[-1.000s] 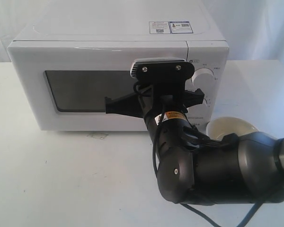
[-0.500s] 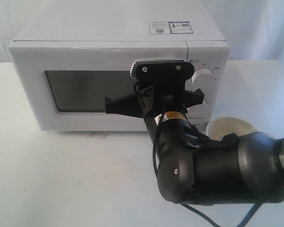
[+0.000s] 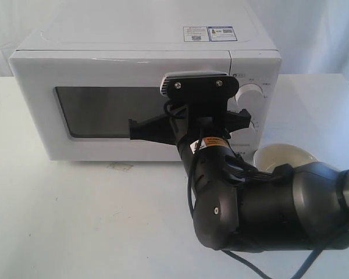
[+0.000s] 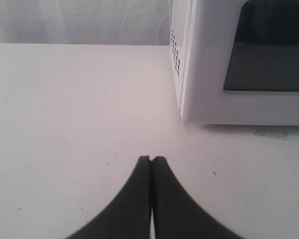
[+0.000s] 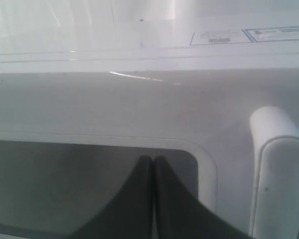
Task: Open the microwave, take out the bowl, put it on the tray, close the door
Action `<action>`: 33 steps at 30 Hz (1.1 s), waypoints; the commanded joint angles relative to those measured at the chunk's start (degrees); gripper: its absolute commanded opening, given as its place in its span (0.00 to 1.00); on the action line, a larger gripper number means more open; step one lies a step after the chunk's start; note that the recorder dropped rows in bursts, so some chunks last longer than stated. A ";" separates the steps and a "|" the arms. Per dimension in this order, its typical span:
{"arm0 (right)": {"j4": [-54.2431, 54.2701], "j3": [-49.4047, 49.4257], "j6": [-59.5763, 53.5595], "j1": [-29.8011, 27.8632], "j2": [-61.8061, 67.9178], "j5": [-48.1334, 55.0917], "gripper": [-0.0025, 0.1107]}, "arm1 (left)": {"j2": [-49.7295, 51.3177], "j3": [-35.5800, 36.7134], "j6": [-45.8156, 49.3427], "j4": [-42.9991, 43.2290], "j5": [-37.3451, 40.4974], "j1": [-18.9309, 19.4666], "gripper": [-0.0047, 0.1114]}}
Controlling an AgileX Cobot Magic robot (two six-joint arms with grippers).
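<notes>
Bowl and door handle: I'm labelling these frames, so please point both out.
bowl (image 3: 284, 156), exterior view, its glossy inside.
door handle (image 5: 281, 181), right wrist view, front face of the bar.

White table (image 3: 58, 221) fills the view, matte and evenly lit, with soft shadows only. Behind it a white curtain (image 3: 314, 35) hangs in loose folds, bright and washed out. One small greyish scrap (image 3: 121, 167) lies flat on the tabletop, and the left wrist view picks up a few dark specks (image 4: 214, 173) on the surface.
</notes>
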 commanded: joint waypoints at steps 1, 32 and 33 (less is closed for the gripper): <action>-0.13 0.35 -0.62 -0.01 -0.17 -0.28 0.02 | -0.29 0.39 1.58 0.53 5.81 0.26 0.04; 0.23 0.35 -5.59 -0.14 -0.17 -2.02 0.02 | -0.29 0.39 3.82 1.10 8.43 0.26 0.04; 0.23 0.35 -5.59 -0.14 -0.17 -2.02 0.02 | -0.29 0.39 3.82 1.10 8.43 0.26 0.04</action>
